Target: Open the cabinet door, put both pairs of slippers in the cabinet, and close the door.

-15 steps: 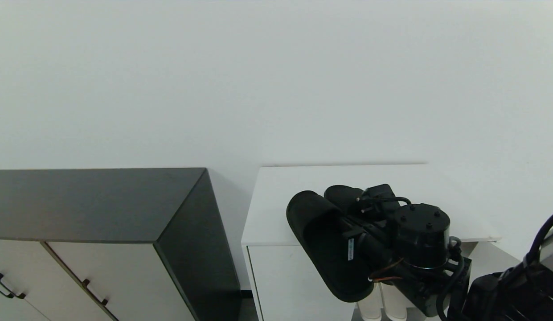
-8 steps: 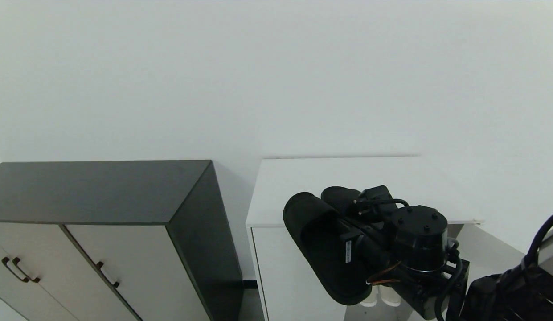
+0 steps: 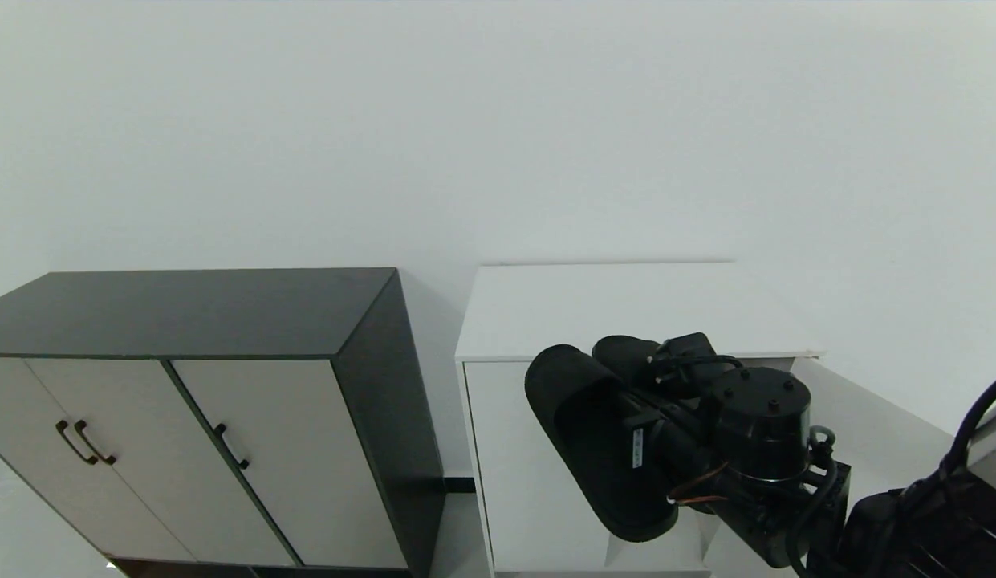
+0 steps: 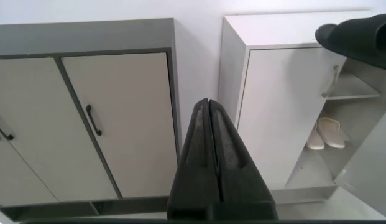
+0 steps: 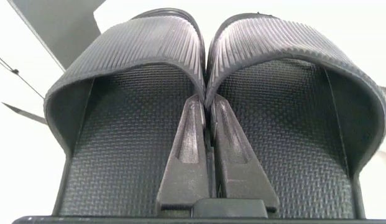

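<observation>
On the far left we see a dark cabinet [image 3: 184,309] with a black top and three grey doors [image 3: 249,457], all of them closed, each with a dark handle. It stands against the pale wall [image 3: 498,120]. In the left wrist view the left gripper [image 4: 210,112] is in front of the gap between this cabinet and the next one; its two fingers are pressed together along all their length and they hold nothing.

Just beside the dark cabinet, to the right, stands the white cabinet [image 3: 610,305]. Its left front panel is closed, and the right part is open. In the left wrist view a pair of pale slippers [image 4: 325,132] lies side by side on a lower shelf inside this open part.

Further right, in front of the white cabinet and raised near the level of its top, is the pair of black slippers [image 3: 594,441]. The right gripper [image 5: 207,106] has its fingers closed on the two inner walls of the slippers, which touch each other, so that both slippers hang from it together with their toes pointing away from the wrist
</observation>
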Controlling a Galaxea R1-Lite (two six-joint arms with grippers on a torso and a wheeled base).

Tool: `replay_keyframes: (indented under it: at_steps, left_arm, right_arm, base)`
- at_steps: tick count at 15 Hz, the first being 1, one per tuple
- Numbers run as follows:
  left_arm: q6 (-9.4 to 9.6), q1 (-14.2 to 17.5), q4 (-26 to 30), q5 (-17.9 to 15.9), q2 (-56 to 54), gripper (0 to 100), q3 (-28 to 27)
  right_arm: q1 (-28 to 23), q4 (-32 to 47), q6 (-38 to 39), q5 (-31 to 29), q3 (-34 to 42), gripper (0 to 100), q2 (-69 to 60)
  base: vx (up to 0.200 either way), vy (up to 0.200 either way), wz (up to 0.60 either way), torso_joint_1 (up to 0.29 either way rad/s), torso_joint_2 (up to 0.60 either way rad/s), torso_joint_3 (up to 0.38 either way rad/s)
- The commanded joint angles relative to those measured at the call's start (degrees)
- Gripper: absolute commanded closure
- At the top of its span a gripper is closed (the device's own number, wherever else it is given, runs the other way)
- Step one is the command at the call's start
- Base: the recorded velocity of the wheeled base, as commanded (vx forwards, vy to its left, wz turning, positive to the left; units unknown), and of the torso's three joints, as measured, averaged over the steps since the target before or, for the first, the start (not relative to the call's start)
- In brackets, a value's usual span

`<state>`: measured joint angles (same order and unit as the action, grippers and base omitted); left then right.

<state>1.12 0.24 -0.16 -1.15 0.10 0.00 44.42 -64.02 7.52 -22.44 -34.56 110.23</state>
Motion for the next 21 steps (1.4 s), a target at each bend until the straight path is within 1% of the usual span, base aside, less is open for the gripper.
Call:
replay_keyframes:
  at_steps: [1,17,21]
  left_arm:
    - [0.02,0.0,0.0,-0.1,0.0,100,0.0]
    - [-0.07,0.0,0.0,0.0,0.0,100,0.0]
    - [-0.07,0.0,0.0,0.0,0.0,100,0.0]
  right_arm:
    - [-0.2,-0.1,0.0,0.0,0.5,100,0.1]
    - [-0.4,-0.1,-0.1,0.0,0.8,100,1.0]
    - [-0.4,-0.6,-0.1,0.1,0.8,100,1.0]
  base:
    - [0.0,0.0,0.0,0.0,0.0,0.0]
    - [0.0,0.0,0.0,0.0,0.0,0.0]
    - [0.0,-0.2,0.0,0.002,0.01,0.004]
